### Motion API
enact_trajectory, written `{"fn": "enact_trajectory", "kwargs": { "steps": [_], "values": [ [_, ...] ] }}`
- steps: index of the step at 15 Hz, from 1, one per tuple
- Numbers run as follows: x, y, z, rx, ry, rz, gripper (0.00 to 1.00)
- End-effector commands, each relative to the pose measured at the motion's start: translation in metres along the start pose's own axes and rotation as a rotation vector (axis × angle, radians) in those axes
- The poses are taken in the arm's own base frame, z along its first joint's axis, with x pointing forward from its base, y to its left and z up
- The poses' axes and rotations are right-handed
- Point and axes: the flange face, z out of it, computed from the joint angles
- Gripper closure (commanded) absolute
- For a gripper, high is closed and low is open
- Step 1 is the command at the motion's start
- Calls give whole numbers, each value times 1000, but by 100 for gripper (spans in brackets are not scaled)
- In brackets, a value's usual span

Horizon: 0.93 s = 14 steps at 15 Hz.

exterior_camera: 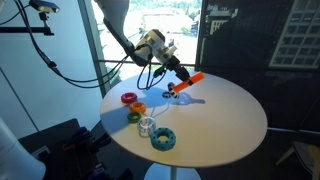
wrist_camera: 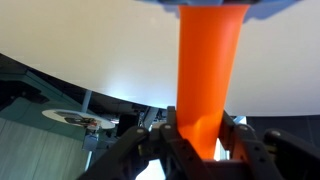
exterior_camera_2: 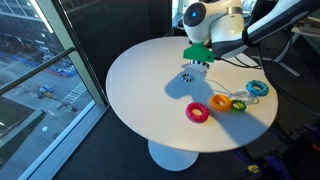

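My gripper [wrist_camera: 200, 128] is shut on a long orange bar [wrist_camera: 208, 60] that runs straight out from between the two black fingers. In an exterior view the orange bar [exterior_camera: 193, 78] [exterior_camera: 177, 86] is held tilted a little above the round white table [exterior_camera: 225, 115], with the gripper over the table's far part. From the opposite side, the gripper [exterior_camera_2: 197, 58] hangs above the table [exterior_camera_2: 150, 90] and its shadow falls beneath it. A small object [exterior_camera_2: 186, 75] lies on the tabletop just under the gripper; I cannot tell what it is.
Several rings lie in a loose group near the table's edge: a red ring [exterior_camera: 128, 98], an orange ring [exterior_camera: 138, 107] and a teal ring [exterior_camera: 163, 139]. The same red ring [exterior_camera_2: 197, 112] and teal ring [exterior_camera_2: 258, 89] show from the opposite side. Windows stand close by.
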Motion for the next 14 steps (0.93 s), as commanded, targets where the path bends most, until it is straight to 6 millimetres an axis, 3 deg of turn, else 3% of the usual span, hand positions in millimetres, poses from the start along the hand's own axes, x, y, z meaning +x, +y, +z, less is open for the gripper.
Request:
{"fn": "enact_trajectory", "kwargs": {
  "steps": [1, 14],
  "values": [
    [0, 3, -1, 1, 26, 10, 84],
    [-11, 3, -4, -1, 51, -12, 84]
  ]
}}
